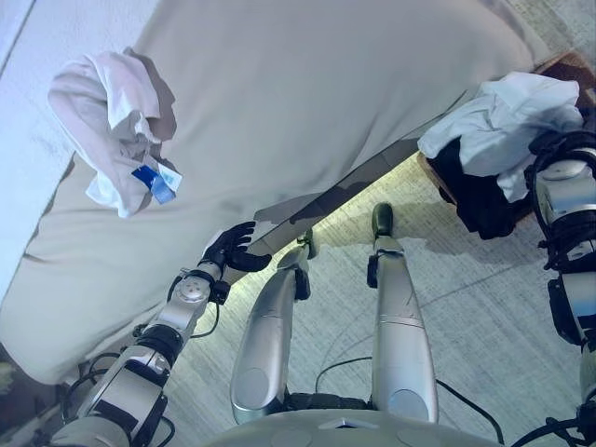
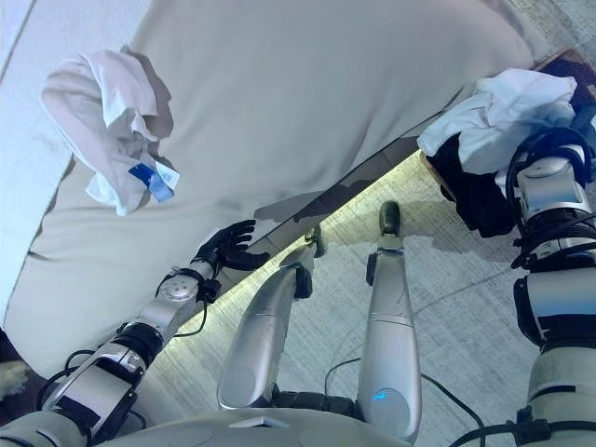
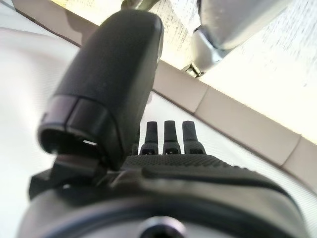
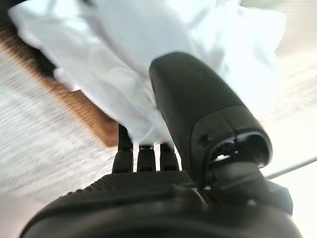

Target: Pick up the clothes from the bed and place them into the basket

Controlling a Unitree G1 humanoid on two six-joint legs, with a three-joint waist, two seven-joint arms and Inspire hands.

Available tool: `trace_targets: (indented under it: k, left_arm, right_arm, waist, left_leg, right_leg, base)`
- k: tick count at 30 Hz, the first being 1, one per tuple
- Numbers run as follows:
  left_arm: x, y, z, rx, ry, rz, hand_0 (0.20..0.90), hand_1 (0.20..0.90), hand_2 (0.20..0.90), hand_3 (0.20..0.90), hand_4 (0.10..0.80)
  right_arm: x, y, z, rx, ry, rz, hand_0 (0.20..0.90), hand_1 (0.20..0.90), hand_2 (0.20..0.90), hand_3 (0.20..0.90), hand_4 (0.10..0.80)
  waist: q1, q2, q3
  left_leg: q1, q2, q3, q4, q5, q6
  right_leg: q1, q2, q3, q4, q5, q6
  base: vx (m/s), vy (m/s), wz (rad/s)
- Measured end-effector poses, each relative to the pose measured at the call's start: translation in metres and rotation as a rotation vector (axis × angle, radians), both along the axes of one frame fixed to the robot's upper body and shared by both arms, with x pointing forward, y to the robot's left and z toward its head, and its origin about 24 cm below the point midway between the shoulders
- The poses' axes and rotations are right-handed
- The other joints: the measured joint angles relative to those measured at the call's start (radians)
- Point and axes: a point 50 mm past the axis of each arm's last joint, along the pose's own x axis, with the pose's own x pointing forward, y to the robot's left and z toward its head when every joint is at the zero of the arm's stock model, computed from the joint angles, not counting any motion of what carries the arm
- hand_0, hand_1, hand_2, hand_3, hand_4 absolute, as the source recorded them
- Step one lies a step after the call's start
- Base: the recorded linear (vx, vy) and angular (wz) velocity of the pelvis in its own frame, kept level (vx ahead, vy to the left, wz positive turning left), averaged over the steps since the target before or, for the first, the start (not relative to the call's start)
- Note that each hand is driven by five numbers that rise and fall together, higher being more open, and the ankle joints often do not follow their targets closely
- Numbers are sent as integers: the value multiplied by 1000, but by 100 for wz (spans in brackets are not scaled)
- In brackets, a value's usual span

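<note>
A crumpled white garment [image 1: 112, 121] with a blue tag lies on the beige bed [image 1: 307, 112], toward its far left. My left hand [image 1: 233, 248] is open at the bed's near edge, well short of that garment, with straight fingers [image 3: 171, 136] and nothing in it. At the right, a second white garment [image 1: 503, 112] is heaped on a black one [image 1: 477, 197] in the brown woven basket [image 1: 570, 63]. My right hand [image 4: 143, 188] is at the basket, open. Its thumb is straight and its fingers [image 4: 141, 151] reach to the underside of the white cloth [image 4: 148, 44].
The basket stands on the carpeted floor [image 1: 484, 307] just off the bed's right corner. A pale strip of sheet [image 1: 28, 168] runs along the bed's far left side. The bed's base edge [image 1: 354, 191] runs diagonally between my two hands.
</note>
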Motion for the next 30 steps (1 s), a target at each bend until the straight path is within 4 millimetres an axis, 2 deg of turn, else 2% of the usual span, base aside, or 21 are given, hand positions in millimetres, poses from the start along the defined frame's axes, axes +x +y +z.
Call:
trace_targets:
  k: [5,10,12,14,16,17,19,24,26,30]
  left_arm:
    - [0,12,4,32,-6,4,900,900,900,900,800]
    - [2,18,10,37,-19,-7,900,900,900,900,800]
    - [1,17,10,19,-20,-1,900,900,900,900,800]
    - [-1,17,8,15,-14,4,900,900,900,900,800]
    - [-7,18,3,10,-4,21,900,900,900,900,800]
    - [-10,17,-1,7,8,31,900,900,900,900,800]
    - [-20,13,-13,-24,48,58,900,900,900,900,800]
    - [-25,-4,-27,-104,88,99,900,900,900,900,800]
    - [-28,-5,-33,-121,116,124,900,900,900,900,800]
    - [-36,1,-42,-127,169,157,900,900,900,900,800]
  right_arm:
    - [-13,-19,-4,26,53,-63,900,900,900,900,800]
    - [-29,-35,-20,98,155,-117,900,900,900,900,800]
    - [-37,-40,-28,115,147,-147,900,900,900,900,800]
    - [-37,-39,-26,74,110,-158,900,900,900,900,800]
    - [-31,-29,-14,3,35,-130,900,900,900,900,800]
    - [-25,-20,-1,-69,-26,-90,900,900,900,900,800]
    - [-15,15,33,-274,-154,54,900,900,900,900,800]
    - [-13,76,79,-593,-311,321,900,900,900,900,800]
    - [-10,95,86,-697,-296,432,900,900,900,900,800]
    - [2,114,78,-770,-148,577,900,900,900,900,800]
  waist:
    - [6,0,0]
    - [13,0,0]
    - [13,-1,1]
    - [12,-2,1]
    - [1,-2,1]
    - [-9,-3,2]
    - [-31,-4,2]
    - [-22,-16,7]
    - [-11,-25,6]
    - [38,-50,4]
  left_leg:
    - [-3,-6,-13,1,0,0]
    - [4,-6,-37,2,0,0]
    - [21,-6,-49,1,0,0]
    - [52,-6,-48,-10,0,0]
    - [83,-7,-45,-29,1,1]
    - [105,-8,-42,-44,3,4]
    - [172,-11,-39,-97,16,14]
    - [291,-16,-64,-177,38,21]
    - [322,-19,-93,-200,52,20]
    - [335,-22,-143,-199,58,14]
  right_leg:
    - [8,-10,-16,-3,0,0]
    - [41,-13,-41,-24,6,-7]
    - [73,-14,-54,-42,9,-11]
    - [109,-13,-56,-63,16,-9]
    - [143,-13,-56,-88,26,-6]
    - [167,-12,-55,-109,32,-4]
    - [234,-10,-55,-161,50,5]
    - [363,-14,-90,-227,55,6]
    - [408,-19,-120,-245,55,6]
    - [468,-28,-189,-269,49,14]
  base:
    - [8,3,9]
    - [0,45,10]
    - [31,165,10]
    - [-35,227,-2]
    - [8,228,-7]
    - [63,298,-9]
    - [76,332,-8]
    - [102,250,15]
    - [127,268,36]
    - [134,172,48]
